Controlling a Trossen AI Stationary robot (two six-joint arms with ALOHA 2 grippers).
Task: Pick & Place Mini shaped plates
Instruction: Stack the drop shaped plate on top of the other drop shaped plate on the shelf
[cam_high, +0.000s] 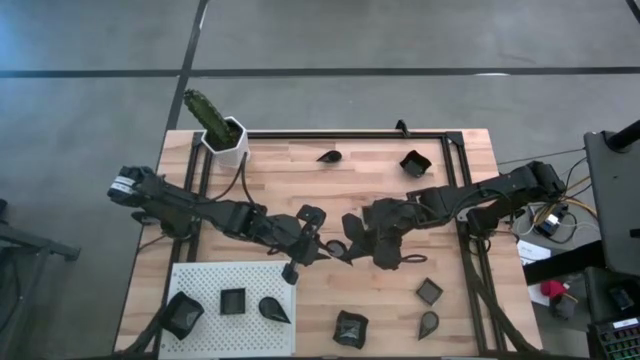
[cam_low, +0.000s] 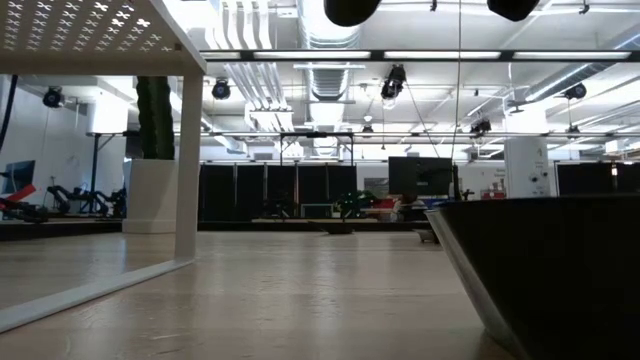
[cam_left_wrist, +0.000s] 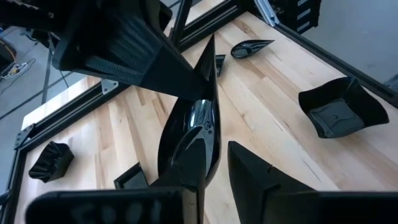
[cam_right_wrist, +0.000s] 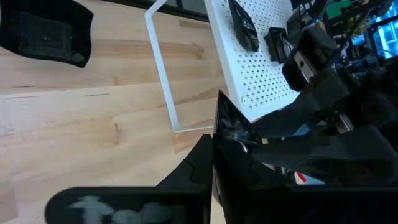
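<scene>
Left claw (cam_high: 318, 243): seen at the centre of the high view, its fingers (cam_left_wrist: 267, 186) set to either side of a teardrop plate (cam_left_wrist: 193, 134) stood on edge; whether they press on it cannot be told
Right claw (cam_high: 352, 240): met with the left claw at the centre of the high view, closed on the same teardrop plate; in the right wrist view its fingers (cam_right_wrist: 205, 165) are pinched on the plate's rim
Teardrop plate: held up off the worktop (cam_high: 380, 290) between the two claws, glossy and dark, its point directed away from the left wrist camera
White perforated board (cam_high: 215, 275): lower left of the high view, raised on thin white legs; three dark plates are carried, a wavy-edged one (cam_high: 183, 313), a square one (cam_high: 233, 300) and a teardrop one (cam_high: 275, 309)
Plates on the worktop: a teardrop (cam_high: 328, 156) and a wavy-edged dish (cam_high: 414, 162) at the upper centre; a square dish (cam_high: 429, 291), a teardrop (cam_high: 428, 323) and a wavy-edged dish (cam_high: 350, 328) at the lower right
Cactus pot (cam_high: 224, 138): white, hexagonal, at the upper left corner of the worktop
Low view: a dark dish wall (cam_low: 560, 270) fills the lower right
</scene>
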